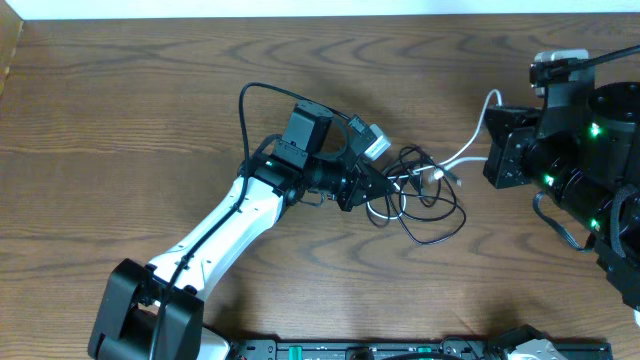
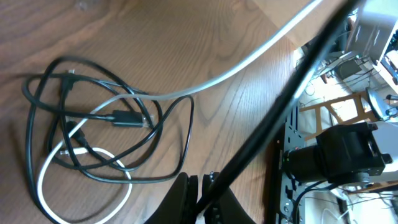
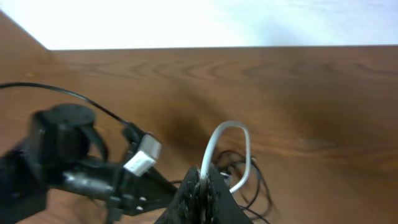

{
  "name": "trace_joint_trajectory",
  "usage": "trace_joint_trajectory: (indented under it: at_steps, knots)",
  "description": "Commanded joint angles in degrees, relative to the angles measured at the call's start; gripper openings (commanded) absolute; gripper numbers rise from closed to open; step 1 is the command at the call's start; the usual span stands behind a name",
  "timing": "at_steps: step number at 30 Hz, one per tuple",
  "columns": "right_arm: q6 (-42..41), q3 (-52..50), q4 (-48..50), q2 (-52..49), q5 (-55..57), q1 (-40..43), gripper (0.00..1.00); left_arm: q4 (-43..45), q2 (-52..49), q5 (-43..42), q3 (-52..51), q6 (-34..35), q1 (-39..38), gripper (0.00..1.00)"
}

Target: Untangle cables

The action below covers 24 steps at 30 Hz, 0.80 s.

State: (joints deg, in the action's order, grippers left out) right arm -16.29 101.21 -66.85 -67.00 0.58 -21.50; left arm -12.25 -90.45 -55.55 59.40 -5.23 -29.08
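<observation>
- The table (image 1: 150, 80) carries the tangle (image 1: 425, 195) of thin cords at its middle, between the two arms.
- The tangle looks light, limp and springy. Its loops will likely drag together, so a single strand near a plug is the best hold.
- The left gripper (image 2: 202, 193), pinched together just beside the tangle, apparently grips a taut black cable (image 2: 281, 93).
- The right gripper (image 3: 202, 186) is clamped on the white cable (image 3: 231, 124), right of the tangle.
</observation>
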Motion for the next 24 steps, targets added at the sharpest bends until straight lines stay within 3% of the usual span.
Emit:
trace_joint_trajectory:
  at_steps: [1, 8, 16, 24]
  knots:
    - [0.7, 1.2, -1.9, 0.5, 7.8, 0.2, 0.01, -1.4, 0.2, 0.1, -0.2, 0.0, 0.9, 0.08]
    - [-1.5, 1.2, -8.0, -1.0, 16.9, 4.5, 0.01, -6.8, 0.5, 2.3, -0.2, -0.1, 7.5, 0.08]
    - [-2.5, 1.1, -11.9, -3.5, 17.1, 16.8, 0.01, -14.5, 3.7, 2.3, -0.2, -2.5, 20.6, 0.08]
    - [-2.6, 1.1, -12.0, -7.1, 17.1, 23.1, 0.01, -17.3, 11.1, 2.3, -0.2, -2.7, 32.5, 0.08]
